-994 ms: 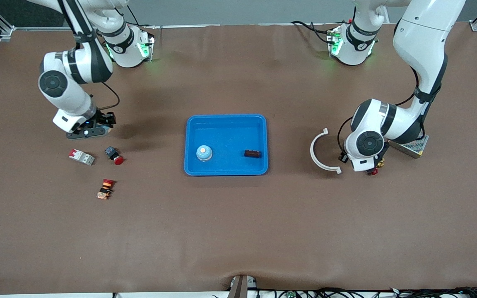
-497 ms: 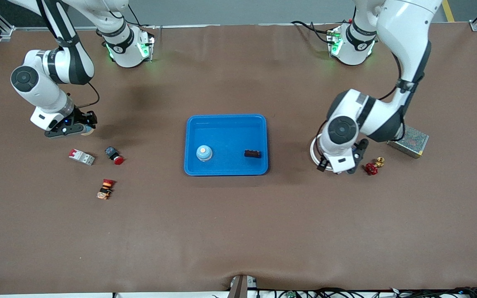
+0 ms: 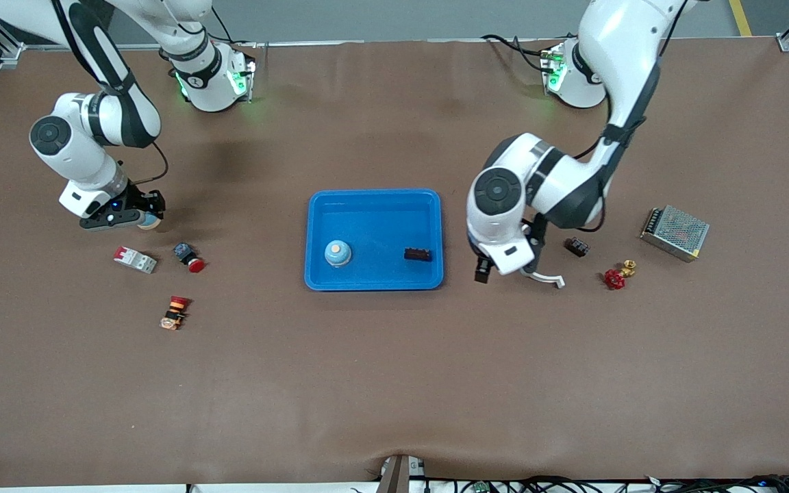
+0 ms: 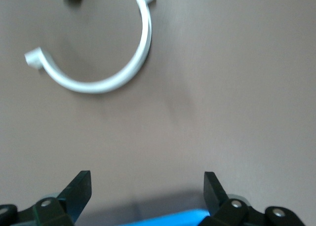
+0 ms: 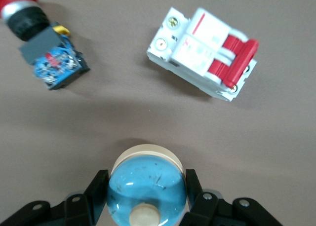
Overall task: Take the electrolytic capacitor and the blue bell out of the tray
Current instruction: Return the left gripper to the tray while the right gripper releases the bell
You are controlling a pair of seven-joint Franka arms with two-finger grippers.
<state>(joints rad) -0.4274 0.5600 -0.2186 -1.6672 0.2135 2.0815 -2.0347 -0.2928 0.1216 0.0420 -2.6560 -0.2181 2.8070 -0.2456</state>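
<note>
Right gripper (image 5: 147, 199), as I view it, clamps a blue bell (image 5: 147, 186); left gripper (image 4: 147, 189) gapes empty. Blue tray (image 3: 374, 281) holds another bell (image 3: 337, 253) and a dark capacitor (image 3: 418, 255).

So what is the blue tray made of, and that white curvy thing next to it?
The blue tray looks like plastic: one even bright colour, smooth, with rounded moulded corners and a soft sheen. The white curved piece also looks like plastic, probably a clip: smooth, matte white, thin, with small moulded tabs at its ends. Painted metal cannot be ruled out for either.
</note>
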